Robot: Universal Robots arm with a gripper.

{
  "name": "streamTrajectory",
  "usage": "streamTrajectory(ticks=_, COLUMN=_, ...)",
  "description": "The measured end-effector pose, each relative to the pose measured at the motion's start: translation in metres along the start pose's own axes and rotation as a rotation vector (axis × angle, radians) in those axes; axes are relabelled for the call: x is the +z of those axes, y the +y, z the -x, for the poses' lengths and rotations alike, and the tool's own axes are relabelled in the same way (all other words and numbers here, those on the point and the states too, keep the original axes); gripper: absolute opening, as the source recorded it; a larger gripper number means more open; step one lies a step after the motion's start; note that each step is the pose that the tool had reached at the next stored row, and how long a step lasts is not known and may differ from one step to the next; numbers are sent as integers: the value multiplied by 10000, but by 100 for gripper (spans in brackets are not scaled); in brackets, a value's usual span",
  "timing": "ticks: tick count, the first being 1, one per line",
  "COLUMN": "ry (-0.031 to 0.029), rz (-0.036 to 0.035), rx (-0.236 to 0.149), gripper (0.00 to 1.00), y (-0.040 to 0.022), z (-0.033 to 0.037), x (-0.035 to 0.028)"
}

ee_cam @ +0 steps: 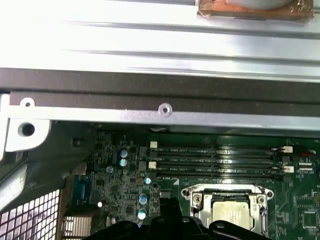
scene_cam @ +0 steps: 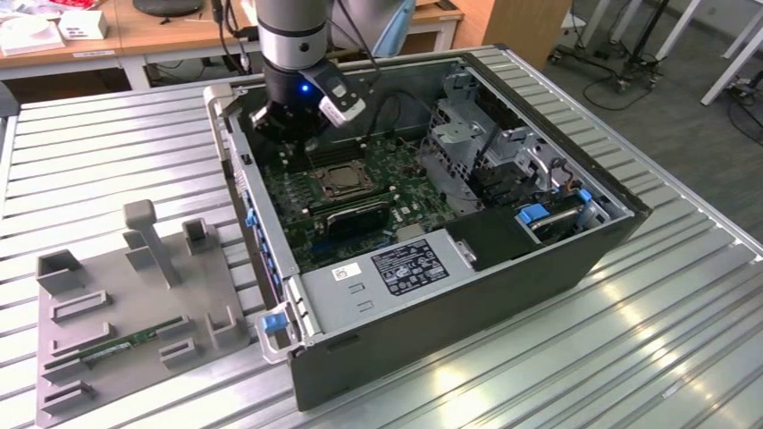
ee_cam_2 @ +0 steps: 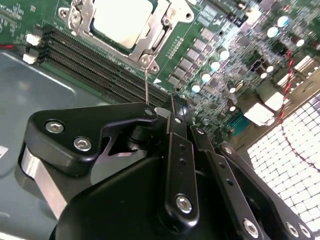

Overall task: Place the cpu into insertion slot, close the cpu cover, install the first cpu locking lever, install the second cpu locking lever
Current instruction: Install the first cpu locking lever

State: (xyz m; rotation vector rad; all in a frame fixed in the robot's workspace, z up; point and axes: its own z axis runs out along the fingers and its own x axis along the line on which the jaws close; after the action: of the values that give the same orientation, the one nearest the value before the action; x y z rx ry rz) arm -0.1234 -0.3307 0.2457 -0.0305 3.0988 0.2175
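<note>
- The gripper [ee_cam_2: 167, 110] is made of black, matte metal links joined by silver screws. Its two fingers [ee_cam_2: 177, 131] are drawn together at the tips.
- A locking lever [ee_cam_2: 145, 82], one thin, bare steel wire, runs from the socket's edge up to the fingertips. I cannot tell whether the tips pinch it or only touch it.
- Just beyond the lever, the cpu [ee_cam_2: 122, 20] lies flat in the insertion slot [ee_cam_2: 75, 15]. It is a single square chip with a dull, pale metal top.
- The cpu cover [ee_cam_2: 155, 36], a thin, shiny frame plate, is down around the chip, and the chip shows through its window.
- Four long, narrow black memory slots [ee_cam_2: 85, 60] run side by side between the socket and the fingers.
- The green motherboard [ee_cam_2: 210, 47] is dotted with small round silver-topped parts and grey blocks.
- In the exterior view, the gripper [scene_cam: 289, 130] reaches down into an open, dark computer case [scene_cam: 477, 295] lying on a ribbed metal table [scene_cam: 120, 161].
- On the exterior view's left, a grey fixture plate [scene_cam: 71, 357] with upright posts carries one green memory stick [scene_cam: 125, 344].
</note>
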Motion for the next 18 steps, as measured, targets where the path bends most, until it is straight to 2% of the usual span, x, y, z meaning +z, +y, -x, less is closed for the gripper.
streamTrajectory(ticks=2, ry=-2, rz=64, rx=2, gripper=11, y=5, z=1, x=0)
streamTrajectory(ticks=5, ry=-6, rz=79, rx=1, gripper=11, y=11, z=1, x=-13)
streamTrajectory(ticks=8, ry=-12, rz=132, rx=2, gripper=11, y=20, z=2, x=-26)
streamTrajectory(ticks=10, ry=-14, rz=210, rx=6, gripper=11, y=25, z=1, x=-30)
streamTrajectory(ticks=12, ry=-17, rz=334, rx=10, gripper=11, y=28, z=2, x=-32)
streamTrajectory(ticks=18, ry=-16, rz=346, rx=10, gripper=11, y=29, z=4, x=-34)
